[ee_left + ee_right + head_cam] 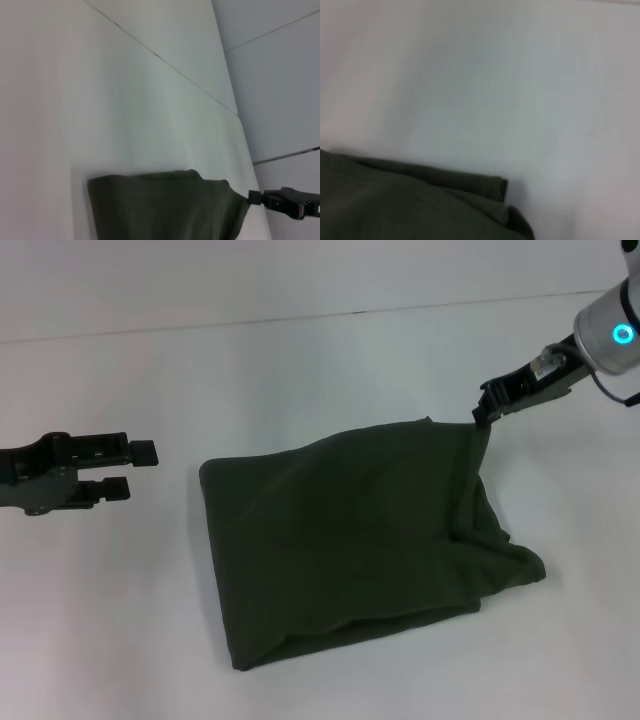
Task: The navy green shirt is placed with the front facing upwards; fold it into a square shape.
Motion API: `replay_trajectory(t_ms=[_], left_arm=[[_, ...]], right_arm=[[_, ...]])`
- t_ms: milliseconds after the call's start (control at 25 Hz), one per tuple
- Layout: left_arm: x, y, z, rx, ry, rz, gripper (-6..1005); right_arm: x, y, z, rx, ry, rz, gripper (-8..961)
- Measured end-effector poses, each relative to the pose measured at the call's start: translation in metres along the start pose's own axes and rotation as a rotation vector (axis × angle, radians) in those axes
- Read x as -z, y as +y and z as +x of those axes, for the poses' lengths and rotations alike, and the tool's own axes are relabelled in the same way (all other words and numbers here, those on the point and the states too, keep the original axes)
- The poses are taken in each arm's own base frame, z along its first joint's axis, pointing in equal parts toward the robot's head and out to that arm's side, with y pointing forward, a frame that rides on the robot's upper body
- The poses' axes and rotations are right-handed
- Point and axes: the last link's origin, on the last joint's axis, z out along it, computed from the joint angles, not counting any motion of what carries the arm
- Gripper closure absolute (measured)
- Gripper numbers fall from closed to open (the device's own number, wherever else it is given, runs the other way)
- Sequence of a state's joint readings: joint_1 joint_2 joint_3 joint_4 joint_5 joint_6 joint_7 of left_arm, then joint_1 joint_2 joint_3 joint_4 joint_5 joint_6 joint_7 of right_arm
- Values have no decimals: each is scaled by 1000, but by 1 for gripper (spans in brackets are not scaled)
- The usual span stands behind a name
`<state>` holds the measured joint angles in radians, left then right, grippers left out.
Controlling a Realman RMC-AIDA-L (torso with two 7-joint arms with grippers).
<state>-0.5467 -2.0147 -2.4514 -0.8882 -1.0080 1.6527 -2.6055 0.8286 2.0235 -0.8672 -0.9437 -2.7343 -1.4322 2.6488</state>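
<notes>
Head view shows only plain dark green cloth: the shirt [350, 540] is folded over into a rough block on the white table [300, 360], so the chest lettering and collar are hidden, and its right side bunches into a loose lump toward 4 o'clock. The right gripper [483, 412] reaches in from 2 o'clock, arm angled down, its tips closed on the shirt's far right corner, lifting that corner into a peak. The right wrist view catches just a folded hem edge and bare table, none of its own fingers. The left gripper [135, 468] hangs at 9 o'clock, level and well apart from the cloth, its two fingers parted with nothing between them.
</notes>
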Motion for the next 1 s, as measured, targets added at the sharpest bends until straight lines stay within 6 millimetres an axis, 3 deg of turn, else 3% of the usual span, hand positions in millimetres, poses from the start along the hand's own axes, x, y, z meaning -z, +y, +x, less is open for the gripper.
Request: replay_trajectory(t_ms=[280, 560, 1000], left_arm=[[-1, 0, -2, 3, -7, -4, 188], [0, -1, -4, 9, -5, -8, 188], [-1, 0, -4, 13, -9, -12, 187]], right_arm=[[4, 1, -9, 10, -50, 19, 954], [-6, 4, -13, 24, -94, 43, 954], [-6, -5, -19, 23, -143, 104, 953]])
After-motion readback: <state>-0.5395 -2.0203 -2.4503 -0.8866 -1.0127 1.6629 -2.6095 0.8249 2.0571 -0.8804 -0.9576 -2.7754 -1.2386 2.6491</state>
